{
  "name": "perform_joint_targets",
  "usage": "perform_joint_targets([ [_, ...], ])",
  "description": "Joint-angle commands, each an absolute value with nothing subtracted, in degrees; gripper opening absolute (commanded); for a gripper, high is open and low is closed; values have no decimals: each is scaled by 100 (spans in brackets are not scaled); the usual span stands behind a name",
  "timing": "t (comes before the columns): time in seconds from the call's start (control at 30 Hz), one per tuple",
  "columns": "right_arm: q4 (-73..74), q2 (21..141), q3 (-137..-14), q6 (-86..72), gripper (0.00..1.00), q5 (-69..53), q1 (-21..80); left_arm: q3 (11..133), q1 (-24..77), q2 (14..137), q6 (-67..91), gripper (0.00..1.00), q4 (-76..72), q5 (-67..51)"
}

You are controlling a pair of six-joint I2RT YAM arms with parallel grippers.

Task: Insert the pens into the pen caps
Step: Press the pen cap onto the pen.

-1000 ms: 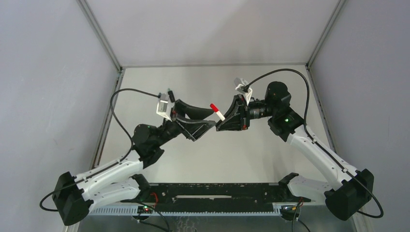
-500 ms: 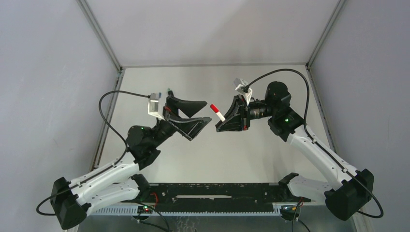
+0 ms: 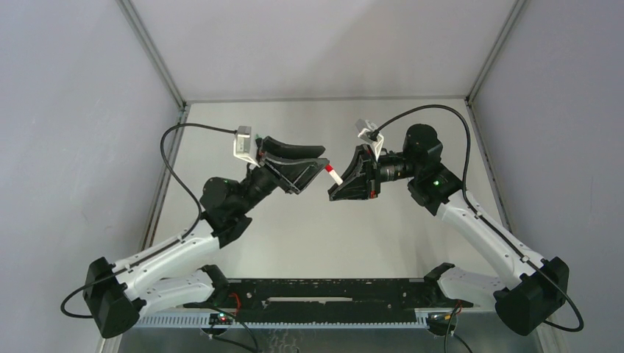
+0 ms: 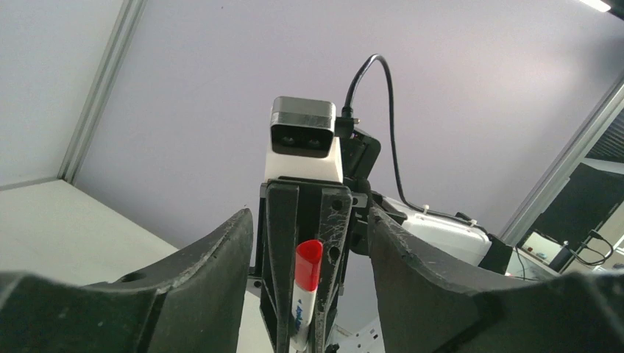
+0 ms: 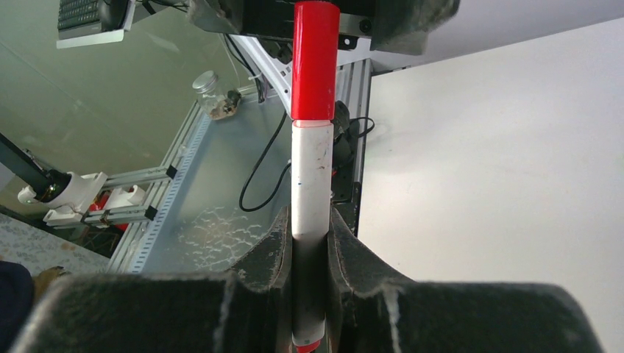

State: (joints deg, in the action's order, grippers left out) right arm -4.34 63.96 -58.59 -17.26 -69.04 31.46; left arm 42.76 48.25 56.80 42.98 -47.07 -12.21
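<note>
1. Your left end effector (image 3: 321, 159) has let go of the red cap (image 5: 315, 62) and pulled back to the left with its jaws wide. It now comes back in with them narrower but still open. In the left wrist view the cap sits in the gap between the two fingers, clear of both.
2. Your right end effector (image 5: 309, 224) has not shifted. It stays closed on the white barrel of the pen (image 5: 309, 176), holding it in the air above the middle of the bench (image 3: 309, 235), with the capped end pointing left toward the other arm.
3. For the task, this means the cap stays on the pen with nothing gripping it. Its rim meets the barrel with no visible gap, so you can judge this pen as capped. The returning left jaws suggest a last press or a hand-over, but that is only a guess.
4. Your sure count is one pen, one cap (red, on that pen) and two end effectors. A dark thing with a green end, perhaps another pen, lies on the bench mostly hidden behind your left end effector, so you cannot tell how many are left to do.
</note>
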Motion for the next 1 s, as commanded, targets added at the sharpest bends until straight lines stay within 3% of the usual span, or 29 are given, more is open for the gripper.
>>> perform_joint_targets([
  [0.0, -466, 6293, -5945, -1780, 0, -6842, 3147, 4592, 4792, 5761, 4406, 60, -4764, -1354],
  [0.17, -449, 6304, -5949, -1792, 0, -6820, 3146, 4655, 4794, 5854, 4460, 48, -4768, -1490],
  [0.5, -447, 6327, -5950, -1819, 0, -6759, 3138, 4673, 4798, 5993, 4522, 1, -4834, -1784],
  [0.8, -1014, 6366, -5952, -2070, 0, -6816, 3103, 4492, 4814, 6261, 4342, 0, -4398, -2451],
  [0.97, -1364, 6483, -6155, -2397, 0, -6632, 3073, 4265, 5024, 6482, 4307, 0, -4115, -2258],
])
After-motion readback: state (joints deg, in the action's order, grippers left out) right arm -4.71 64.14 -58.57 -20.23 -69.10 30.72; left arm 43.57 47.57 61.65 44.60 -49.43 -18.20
